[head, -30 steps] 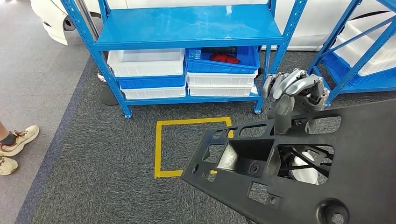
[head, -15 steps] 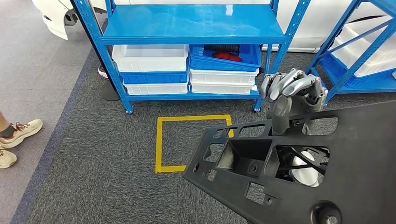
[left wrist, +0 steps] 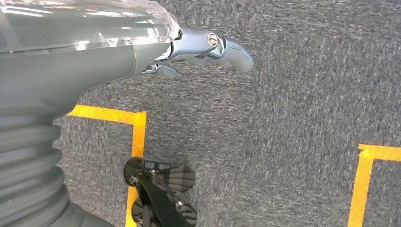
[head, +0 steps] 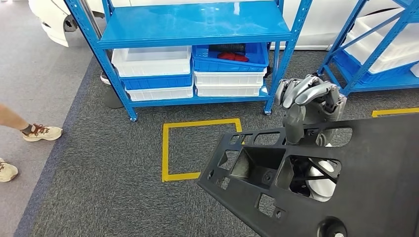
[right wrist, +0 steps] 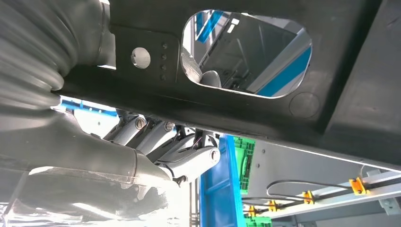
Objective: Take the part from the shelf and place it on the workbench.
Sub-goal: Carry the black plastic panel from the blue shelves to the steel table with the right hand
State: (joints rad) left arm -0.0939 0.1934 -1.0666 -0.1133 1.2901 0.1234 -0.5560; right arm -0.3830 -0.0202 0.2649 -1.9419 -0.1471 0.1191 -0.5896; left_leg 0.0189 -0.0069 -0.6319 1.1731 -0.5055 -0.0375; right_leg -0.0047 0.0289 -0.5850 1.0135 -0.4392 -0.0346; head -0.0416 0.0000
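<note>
A large black plastic part (head: 346, 187) with several cut-outs fills the lower right of the head view, tilted and carried above the carpet. My right hand (head: 309, 106) grips its far edge, fingers curled over the rim. From the right wrist view I see the part's underside (right wrist: 265, 118) with my right hand (right wrist: 175, 156) wrapped around its edge. My left hand (left wrist: 156, 47) hangs over the grey carpet, fingers apart and holding nothing.
A blue shelf (head: 192, 24) stands ahead with white and blue bins (head: 153, 61) on its low level. A second blue rack (head: 375, 49) is at the right. A yellow tape square (head: 165, 148) marks the carpet. A person's shoes (head: 42, 132) are at the left.
The whole view has shifted slightly, so the camera moved. The person's foot has stepped further into view at the left. My right hand keeps its hold on the part.
</note>
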